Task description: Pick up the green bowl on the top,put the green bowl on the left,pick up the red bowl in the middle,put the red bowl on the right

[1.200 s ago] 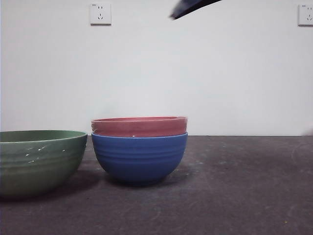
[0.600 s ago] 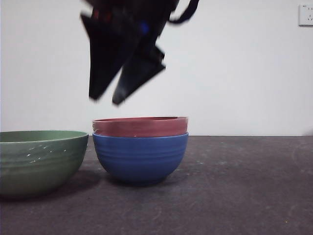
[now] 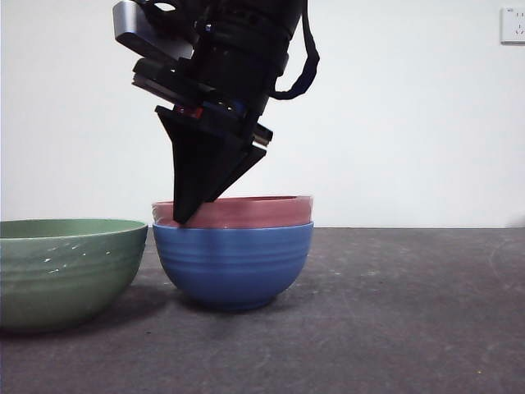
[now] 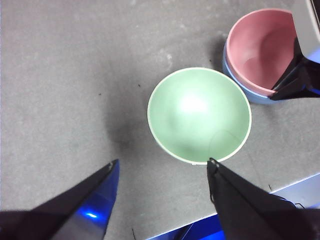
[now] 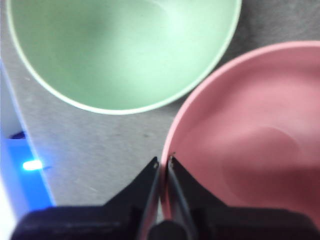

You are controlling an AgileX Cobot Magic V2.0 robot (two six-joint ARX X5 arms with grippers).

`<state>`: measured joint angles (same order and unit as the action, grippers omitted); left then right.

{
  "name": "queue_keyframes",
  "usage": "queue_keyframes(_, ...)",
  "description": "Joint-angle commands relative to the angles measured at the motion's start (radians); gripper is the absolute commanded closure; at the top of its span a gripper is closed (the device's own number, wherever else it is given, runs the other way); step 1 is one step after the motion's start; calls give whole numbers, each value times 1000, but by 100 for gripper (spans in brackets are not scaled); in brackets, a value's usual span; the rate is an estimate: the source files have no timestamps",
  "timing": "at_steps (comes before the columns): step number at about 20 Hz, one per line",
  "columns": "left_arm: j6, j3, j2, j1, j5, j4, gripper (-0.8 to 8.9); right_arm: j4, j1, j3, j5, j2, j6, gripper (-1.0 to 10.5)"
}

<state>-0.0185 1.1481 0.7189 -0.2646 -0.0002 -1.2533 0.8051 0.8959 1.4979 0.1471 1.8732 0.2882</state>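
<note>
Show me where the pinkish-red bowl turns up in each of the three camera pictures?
Front view: the red bowl sits nested in the blue bowl.
Left wrist view: red bowl, beyond the green bowl.
Right wrist view: red bowl at the right gripper.
Shared landmark: the green bowl.

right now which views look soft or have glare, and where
Right wrist view: the red bowl and green bowl are soft, very close. Left wrist view: a bright glare patch inside the green bowl. Front view: sharp, soft shadows under the bowls.
</note>
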Motion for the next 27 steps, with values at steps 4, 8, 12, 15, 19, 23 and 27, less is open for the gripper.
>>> queue_keyframes(4, -11, -1, -2, 2, 2, 22, 511, -4, 3, -2, -24, 1, 22, 963)
queue_keyframes(8, -11, -1, -2, 2, 2, 33, 511, -11, 3, -2, -27, -56, 21, 963)
queue_keyframes(12, -11, -1, -2, 2, 2, 35, 511, -12, 2, -2, -76, -134, 21, 963)
queue_keyframes(15, -11, -1, -2, 2, 2, 42, 511, -6, 2, -2, -166, -204, 17, 963)
queue_keyframes(19, -11, -1, -2, 2, 3, 74, 511, 109, -14, -2, -350, -336, -27, 963)
queue_keyframes(23, -11, -1, -2, 2, 3, 108, 511, 270, -103, -27, -412, -436, -133, 963)
queue_keyframes(27, -11, -1, -2, 2, 4, 109, 511, 224, -170, -218, -410, -528, -238, 963)
